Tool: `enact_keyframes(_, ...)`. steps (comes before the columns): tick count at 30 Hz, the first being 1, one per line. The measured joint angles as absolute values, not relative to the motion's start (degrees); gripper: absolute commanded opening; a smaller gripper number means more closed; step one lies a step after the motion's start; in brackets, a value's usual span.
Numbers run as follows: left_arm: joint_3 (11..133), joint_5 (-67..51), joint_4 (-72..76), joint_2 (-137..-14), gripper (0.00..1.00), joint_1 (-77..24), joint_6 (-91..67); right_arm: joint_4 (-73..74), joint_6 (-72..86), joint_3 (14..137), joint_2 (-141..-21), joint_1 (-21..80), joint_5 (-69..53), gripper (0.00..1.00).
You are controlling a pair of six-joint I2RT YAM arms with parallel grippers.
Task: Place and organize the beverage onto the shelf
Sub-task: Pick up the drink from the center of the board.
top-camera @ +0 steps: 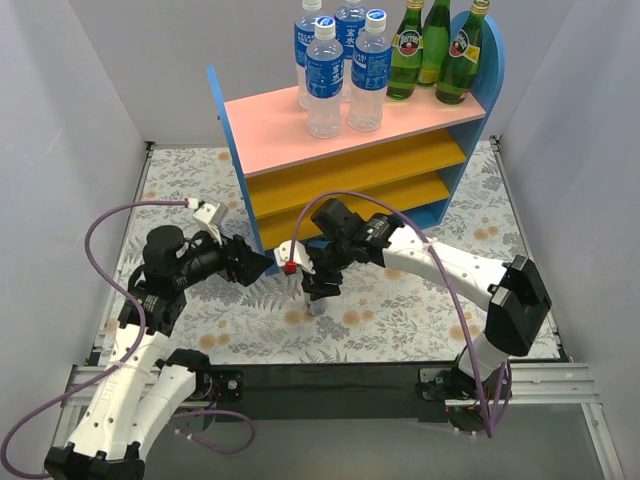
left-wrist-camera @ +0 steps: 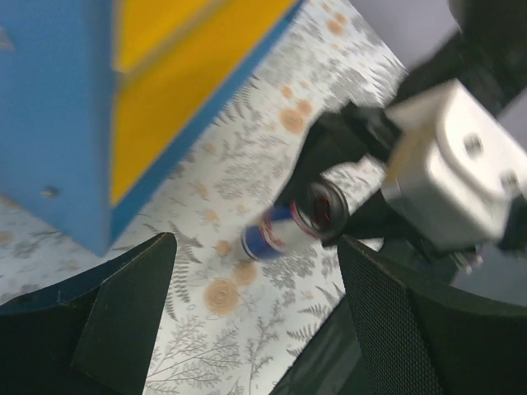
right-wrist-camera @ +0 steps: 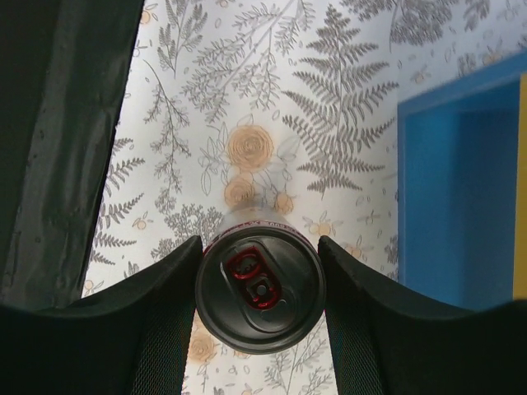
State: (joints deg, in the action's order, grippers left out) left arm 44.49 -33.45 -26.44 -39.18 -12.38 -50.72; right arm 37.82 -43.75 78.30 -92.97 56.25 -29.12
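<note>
Seven bottles [top-camera: 325, 75] crown the shelf [top-camera: 275, 125]; right fingers [right-wrist-camera: 366, 329] clasp a can [right-wrist-camera: 259, 290], left fingers [left-wrist-camera: 123, 321] apparently wide.

plain white walls [top-camera: 60, 100], fern-print tabletop [top-camera: 420, 322]

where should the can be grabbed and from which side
Grip the can across its round side wall, just below the top rim, coming at a slant from above. It is upright with the tab lid facing up, so both curved sides are free, and the shelf stands off to one side. The right jaws clasp it this way.
</note>
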Motion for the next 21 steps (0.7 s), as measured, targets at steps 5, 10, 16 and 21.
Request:
enact_keyframes(5,39.18,-37.67,-21.8,-38.04,0.78,-19.46,-48.86,38.09,-43.44,73.87,-88.09,50.85,-31.16,0.01)
enact_keyframes(10,34.37,-38.13,-15.09,-38.72,0.78,-26.35,-46.44,38.11,-42.46,70.32,-82.87,43.75,-33.43,0.01)
enact_keyframes(16,30.35,-34.68,-2.92,-44.71,0.79,-35.2,-41.87,38.19,-41.69,66.59,-76.44,36.56,-34.96,0.01)
enact_keyframes(21,28.73,-30.3,9.21,-52.58,0.79,-41.36,-37.65,38.63,-40.27,64.82,-72.66,32.97,-35.92,0.01)
